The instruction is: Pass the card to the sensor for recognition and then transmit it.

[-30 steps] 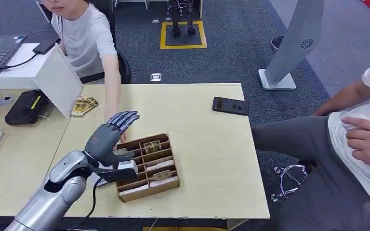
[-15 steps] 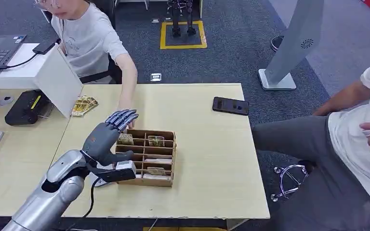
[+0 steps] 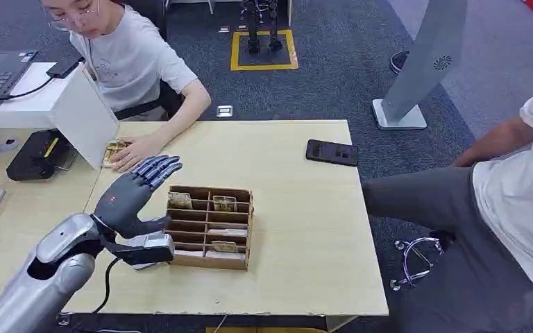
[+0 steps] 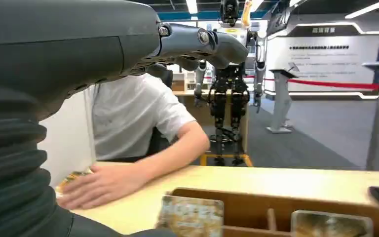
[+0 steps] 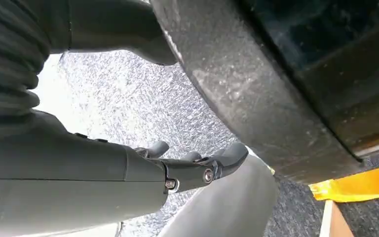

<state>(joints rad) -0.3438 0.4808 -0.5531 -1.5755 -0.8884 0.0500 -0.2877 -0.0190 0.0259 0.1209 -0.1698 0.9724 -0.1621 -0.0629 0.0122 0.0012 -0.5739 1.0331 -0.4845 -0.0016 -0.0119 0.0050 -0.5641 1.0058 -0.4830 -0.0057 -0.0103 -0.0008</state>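
The pale wooden rectangular table [image 3: 298,229] takes up the middle of the head view. At upper left a person in a light grey T-shirt [image 3: 128,59] sits behind it, one hand [image 3: 133,153] flat on a small stack of patterned cards [image 3: 114,148] near the table's far left corner. A second person in grey trousers [image 3: 458,236] sits at the right edge of the frame. A white slanted panel [image 3: 83,114] stands at the upper left, with a black box-shaped device [image 3: 38,154] just beside it on the neighbouring desk. Left of centre lies the brown cardboard tray with divided compartments [image 3: 212,227], cards standing in several of them; a patterned card [image 3: 180,200] sits upright in the far left compartment. The robot's silver left arm rises from the lower left, and its dark grey left hand [image 3: 130,194] hovers just beside the tray's left edge, fingers spread and straight, holding nothing. A black phone [image 3: 332,152] lies toward the upper right of the table. In the right wrist view the right hand [image 5: 197,168] hangs over speckled grey floor, fingers extended and empty.
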